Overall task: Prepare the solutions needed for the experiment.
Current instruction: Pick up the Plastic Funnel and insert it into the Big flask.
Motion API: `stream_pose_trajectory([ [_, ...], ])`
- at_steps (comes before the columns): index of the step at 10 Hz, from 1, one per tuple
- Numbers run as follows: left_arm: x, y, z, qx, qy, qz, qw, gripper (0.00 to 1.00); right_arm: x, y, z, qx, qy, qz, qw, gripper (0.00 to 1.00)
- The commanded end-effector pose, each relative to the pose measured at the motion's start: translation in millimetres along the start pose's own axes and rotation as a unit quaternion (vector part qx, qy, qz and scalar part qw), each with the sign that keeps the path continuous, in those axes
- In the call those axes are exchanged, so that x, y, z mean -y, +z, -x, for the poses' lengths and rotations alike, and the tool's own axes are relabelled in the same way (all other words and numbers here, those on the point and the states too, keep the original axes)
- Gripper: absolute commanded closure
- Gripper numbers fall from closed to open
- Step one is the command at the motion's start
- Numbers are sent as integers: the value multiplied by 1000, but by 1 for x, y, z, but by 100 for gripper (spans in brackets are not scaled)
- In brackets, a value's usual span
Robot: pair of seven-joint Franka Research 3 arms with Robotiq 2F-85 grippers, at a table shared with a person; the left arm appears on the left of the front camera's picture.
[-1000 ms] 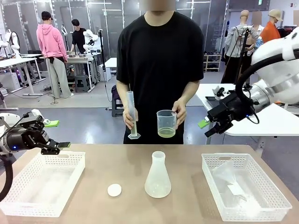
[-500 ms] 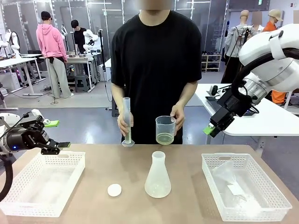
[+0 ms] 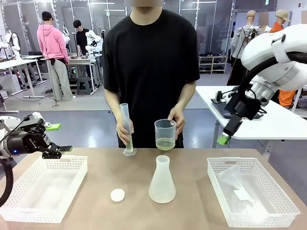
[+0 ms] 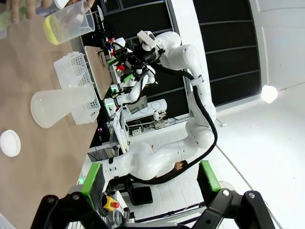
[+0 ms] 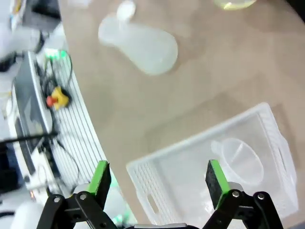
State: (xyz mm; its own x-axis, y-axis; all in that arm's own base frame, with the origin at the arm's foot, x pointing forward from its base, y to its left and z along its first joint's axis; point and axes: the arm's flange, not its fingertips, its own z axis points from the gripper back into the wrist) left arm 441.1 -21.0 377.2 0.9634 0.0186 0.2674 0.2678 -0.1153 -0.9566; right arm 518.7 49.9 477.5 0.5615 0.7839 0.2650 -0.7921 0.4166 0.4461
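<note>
The solutions [image 3: 165, 143] are a shallow pale yellow-green layer in a clear beaker [image 3: 165, 134], which a person holds above the table's far edge. The person's other hand holds a tall measuring cylinder [image 3: 125, 129] with its foot at that edge. A frosted conical flask [image 3: 161, 179] stands at the table's middle, also seen as the flask [image 4: 62, 102] and flask [image 5: 140, 43]. My left gripper [image 3: 60, 151] is open over the left basket's far edge; my left gripper [image 4: 148, 177] holds nothing. My right gripper [image 3: 223, 139], open, hangs in the air above the right basket; my right gripper [image 5: 157, 177] is empty.
A white basket [image 3: 43, 187] sits at the left. Another white basket [image 3: 254, 191] at the right holds a clear funnel [image 5: 238, 155] and plastic bits. A small white round cap [image 3: 117, 194] lies left of the flask. Another table stands behind my right arm.
The person has shifted to the left and lowered the cylinder and beaker toward the table. My right gripper has swung round to point downward. My left arm has stayed still.
</note>
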Motion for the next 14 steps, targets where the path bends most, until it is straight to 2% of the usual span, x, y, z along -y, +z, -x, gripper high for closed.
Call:
stream_pose_trajectory([
  [1,3,-2,0,4,-3,4,1000,0,-3,3,-5,-108,108,39,988,0],
  [4,3,-2,0,4,-3,4,1000,0,-2,-8,-11,-202,212,70,954,0],
  [5,3,-2,0,4,-3,4,1000,0,-1,-16,-13,-205,230,91,947,0],
  [6,3,-2,0,4,-3,4,1000,0,1,-21,-14,-192,223,104,950,0],
  [7,3,-2,0,4,-3,4,1000,0,-9,-9,-15,-210,198,67,955,0],
  [11,3,-2,0,4,-3,4,1000,0,-5,-12,-16,-212,207,74,952,0],
  [13,3,-2,0,4,-3,4,1000,0,12,-24,-22,-237,255,77,934,0],
  [14,3,-2,0,4,-3,4,1000,0,19,-31,-25,-263,280,90,919,0],
])
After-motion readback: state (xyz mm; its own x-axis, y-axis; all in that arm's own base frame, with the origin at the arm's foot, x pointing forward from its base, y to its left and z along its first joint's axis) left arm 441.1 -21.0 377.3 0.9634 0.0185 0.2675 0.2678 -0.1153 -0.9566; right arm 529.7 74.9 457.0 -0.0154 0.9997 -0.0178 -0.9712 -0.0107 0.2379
